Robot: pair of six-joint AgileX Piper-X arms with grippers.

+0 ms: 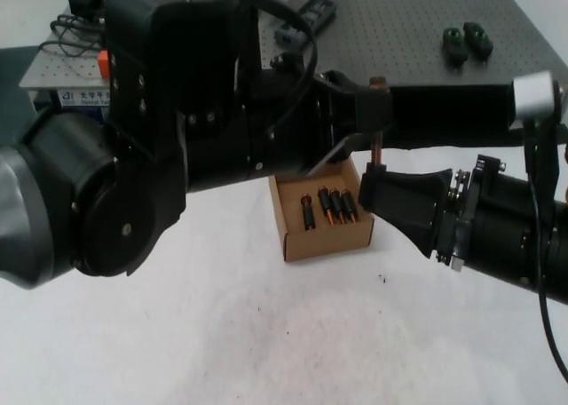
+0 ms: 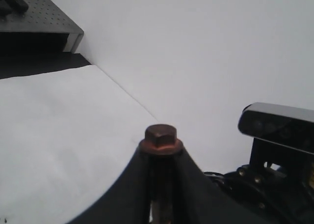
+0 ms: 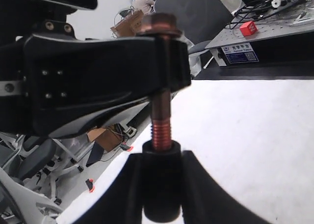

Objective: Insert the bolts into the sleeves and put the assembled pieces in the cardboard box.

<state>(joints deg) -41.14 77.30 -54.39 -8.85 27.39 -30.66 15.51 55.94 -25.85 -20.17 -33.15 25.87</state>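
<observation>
My left gripper [image 1: 376,112] is shut on a copper bolt [image 1: 377,147], held upright above the table, hex head [image 2: 160,137] on top between the two dark fingers [image 2: 130,184]. Directly below it, my right gripper [image 1: 371,185] is shut on a black sleeve [image 3: 160,182]. The bolt's threaded tip [image 3: 161,130] enters the sleeve's upper mouth. Just in front of both grippers stands the open cardboard box [image 1: 328,242], with three assembled pieces [image 1: 330,207] lying inside.
A perforated metal plate [image 1: 399,23] runs along the back, carrying two black-and-green parts [image 1: 467,43] and a small fixture [image 1: 311,19]. A red cube [image 3: 248,27] sits on the same plate at the far left. White table cover [image 1: 266,334] spreads in front of the box.
</observation>
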